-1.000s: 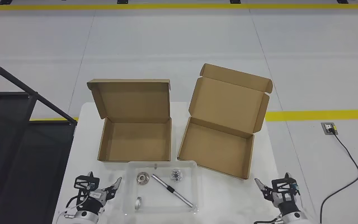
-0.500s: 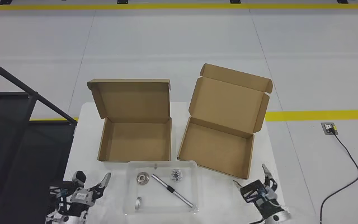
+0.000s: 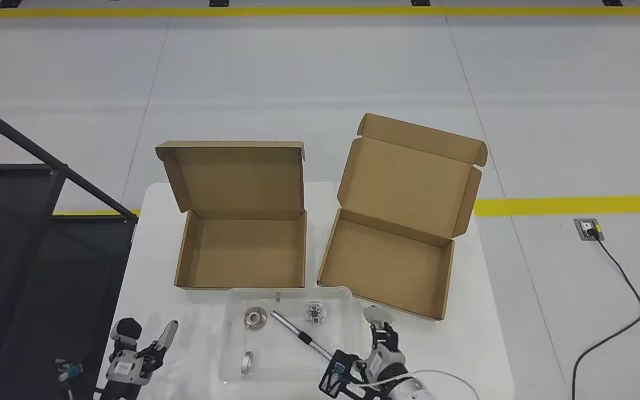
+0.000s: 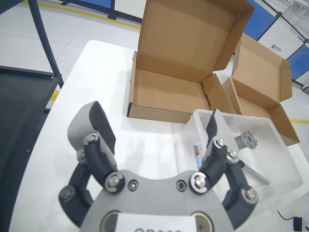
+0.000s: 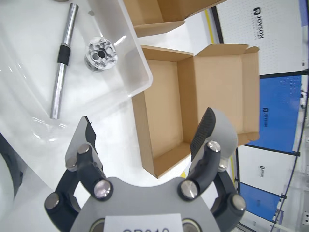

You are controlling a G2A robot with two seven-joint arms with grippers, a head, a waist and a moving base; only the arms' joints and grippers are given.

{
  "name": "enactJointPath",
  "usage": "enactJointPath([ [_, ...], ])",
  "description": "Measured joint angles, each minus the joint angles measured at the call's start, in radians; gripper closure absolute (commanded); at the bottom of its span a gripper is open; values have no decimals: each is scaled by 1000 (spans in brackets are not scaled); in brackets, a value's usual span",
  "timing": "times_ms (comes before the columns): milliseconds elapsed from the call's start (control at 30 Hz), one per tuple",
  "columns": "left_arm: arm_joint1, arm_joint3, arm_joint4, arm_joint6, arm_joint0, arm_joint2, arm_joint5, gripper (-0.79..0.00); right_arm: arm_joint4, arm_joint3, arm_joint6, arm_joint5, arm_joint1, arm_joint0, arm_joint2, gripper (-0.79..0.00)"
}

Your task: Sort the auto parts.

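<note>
My right hand (image 5: 147, 119), spread wide and empty, hangs at the near right corner of the tray (image 3: 290, 291). My left hand (image 4: 154, 112), also wide, sits off the tray's left side, farther from the rod (image 3: 308, 342). The rod lies flat, its long axis running near right to far left, with the near end toward my right hand. Beyond, on the bench (image 3: 160, 215), the left box (image 3: 242, 250) and right box (image 3: 385, 262) stand open.

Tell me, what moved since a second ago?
The right pincer swung left along the table's near edge, up to the clear tray. The left pincer slid left and a bit back, away from the tray. Both are open and holding nothing. The left box, the right box, the tray and the metal parts inside it stayed put.
</note>
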Motion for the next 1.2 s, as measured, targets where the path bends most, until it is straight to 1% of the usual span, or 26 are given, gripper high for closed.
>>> enactJointPath([
  [67, 0, 0, 0, 0, 0, 0, 0, -785, 40, 38, 72, -5, -17, 53, -38, -785],
  [100, 0, 0, 0, 0, 0, 0, 0, -785, 45, 41, 90, -5, -19, 60, -42, -785],
  [433, 0, 0, 0, -1, 0, 0, 0, -785, 44, 39, 77, -4, -18, 57, -40, -785],
  [533, 0, 0, 0, -1, 0, 0, 0, -785, 66, 33, 44, -6, -19, 56, -34, -785],
  [600, 0, 0, 0, -1, 0, 0, 0, -785, 138, 3, -23, -20, -20, 52, -18, -785],
  [667, 0, 0, 0, -1, 0, 0, 0, -785, 220, -20, -71, -72, -21, 57, -3, -785],
  [733, 0, 0, 0, -1, 0, 0, 0, -785, 300, -19, -83, -139, -24, 82, -2, -785],
  [800, 0, 0, 0, 0, 0, 0, 0, -785, 395, 20, -44, -216, -35, 139, -17, -785],
  [867, 0, 0, 0, 0, 0, 0, 0, -785, 495, 90, 36, -279, -55, 218, -58, -785],
  [900, 0, 0, 0, 0, 0, 0, 0, -785, 542, 126, 75, -293, -65, 256, -74, -785],
  [933, 0, 0, 0, 0, 0, 0, 0, -785, 589, 163, 114, -292, -76, 293, -89, -785],
  [967, 0, 0, 0, 0, 0, 0, 0, -785, 651, 213, 163, -274, -91, 341, -109, -785],
  [1067, 0, 0, 0, 0, 0, 0, 0, -785, 771, 319, 279, -224, -122, 446, -145, -785],
  [1167, 0, 0, 0, 0, 0, 0, 0, -785, 824, 376, 370, -171, -143, 511, -172, -785],
  [1200, 0, 0, 0, 0, 0, 0, 0, -785, 834, 387, 397, -169, -147, 524, -180, -785],
])
